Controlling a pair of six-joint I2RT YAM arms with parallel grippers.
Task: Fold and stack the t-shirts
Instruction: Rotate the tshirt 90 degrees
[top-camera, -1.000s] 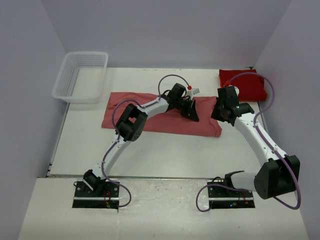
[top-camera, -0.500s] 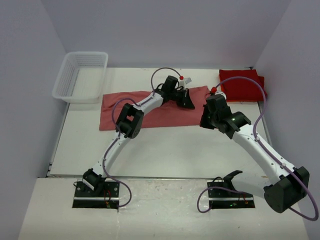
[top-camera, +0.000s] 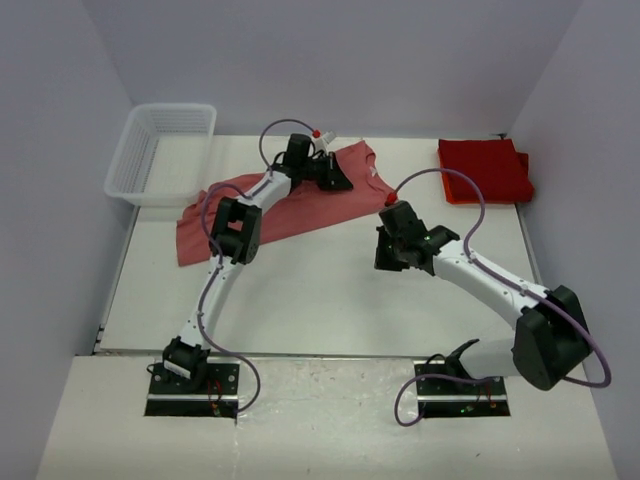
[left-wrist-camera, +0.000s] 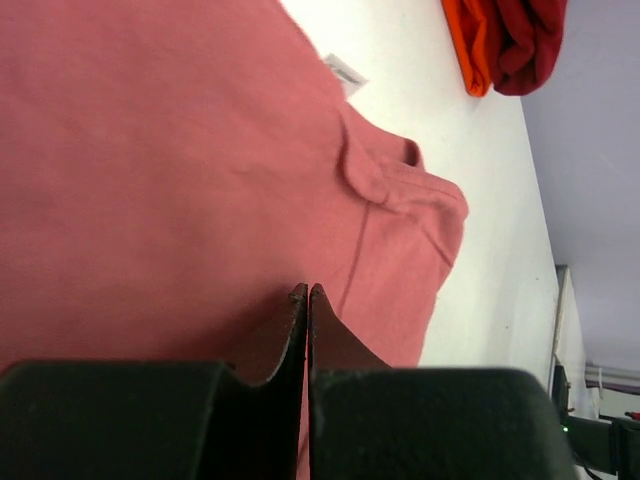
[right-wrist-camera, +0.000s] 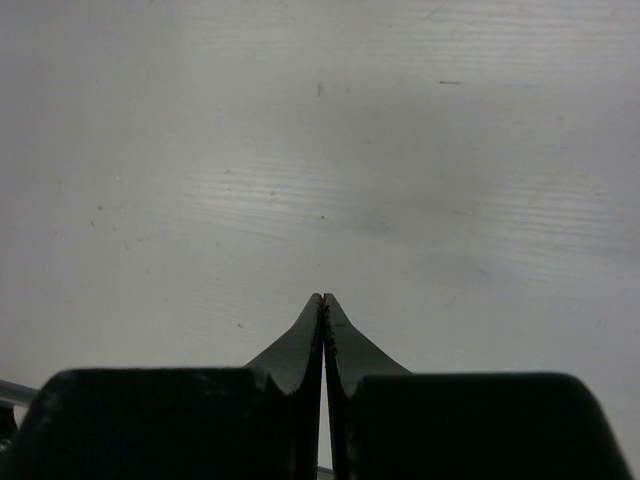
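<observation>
Left tool (left-wrist-camera: 308, 291) pinching salmon t-shirt (left-wrist-camera: 150, 150); right tool (right-wrist-camera: 323, 297) pressed together above table (right-wrist-camera: 300, 120).

No writing can be read anywhere. A small white tag (left-wrist-camera: 345, 72) sits at the edge of the salmon t-shirt (left-wrist-camera: 150, 180), its print too small to make out.

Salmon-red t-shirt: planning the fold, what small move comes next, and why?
Probably move the right gripper to the faded salmon-red cloth t-shirt: it lies skewed and rumpled, only the left gripper is on it, while the right hangs over bare table.
</observation>
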